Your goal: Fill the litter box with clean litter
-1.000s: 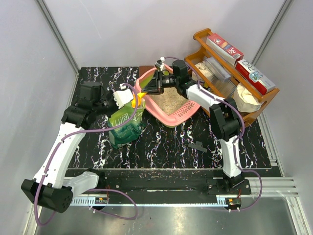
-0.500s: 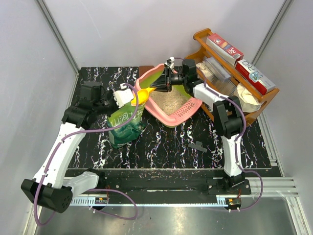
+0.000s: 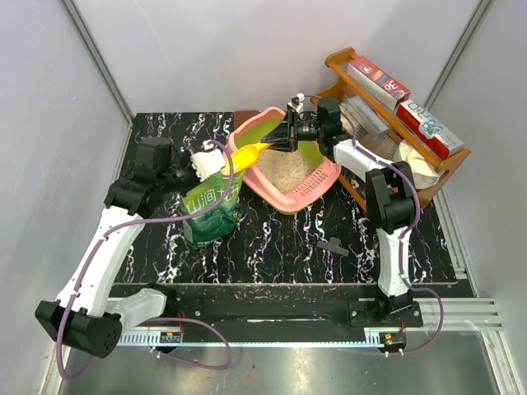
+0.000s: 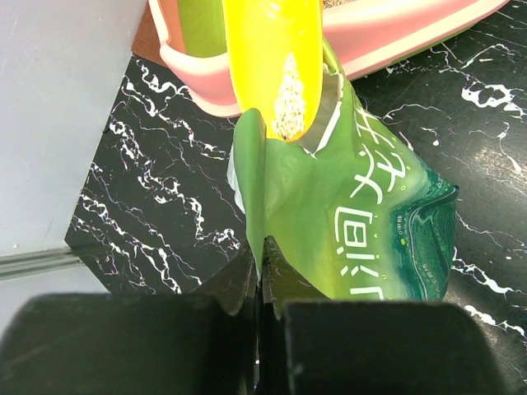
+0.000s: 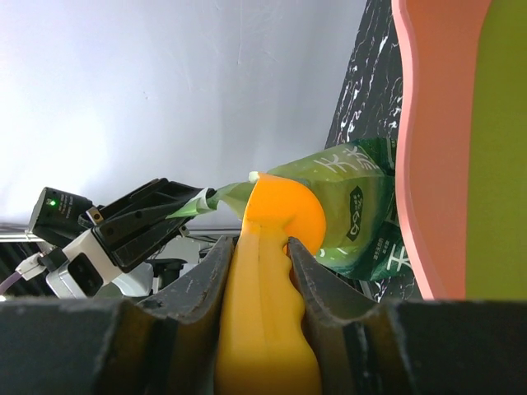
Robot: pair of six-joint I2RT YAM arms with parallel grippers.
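Observation:
The pink litter box (image 3: 317, 183) with lime-green inner walls stands at the back middle, and beige clean litter (image 3: 284, 170) covers its floor. My right gripper (image 3: 278, 140) is shut on the handle of a yellow-orange scoop (image 3: 245, 153), which reaches left over the box's rim toward the green bag (image 3: 210, 210). My left gripper (image 3: 219, 163) is shut on the bag's top edge. In the left wrist view my left gripper (image 4: 262, 247) pinches the bag (image 4: 362, 222) while the scoop (image 4: 263, 49) above its mouth carries a little litter (image 4: 288, 103). In the right wrist view my right gripper (image 5: 259, 247) clamps the scoop (image 5: 276, 218) beside the box's rim (image 5: 428, 123).
A brown wooden rack (image 3: 428, 185) holding boxes and bags stands at the back right, close behind my right arm. A small black piece (image 3: 333, 245) lies on the marbled mat in front. Grey walls close in on the left and at the back.
My right gripper has drawn the scoop to the right, out of the bag's mouth toward the box's left rim. The left gripper and the bag have stayed put.

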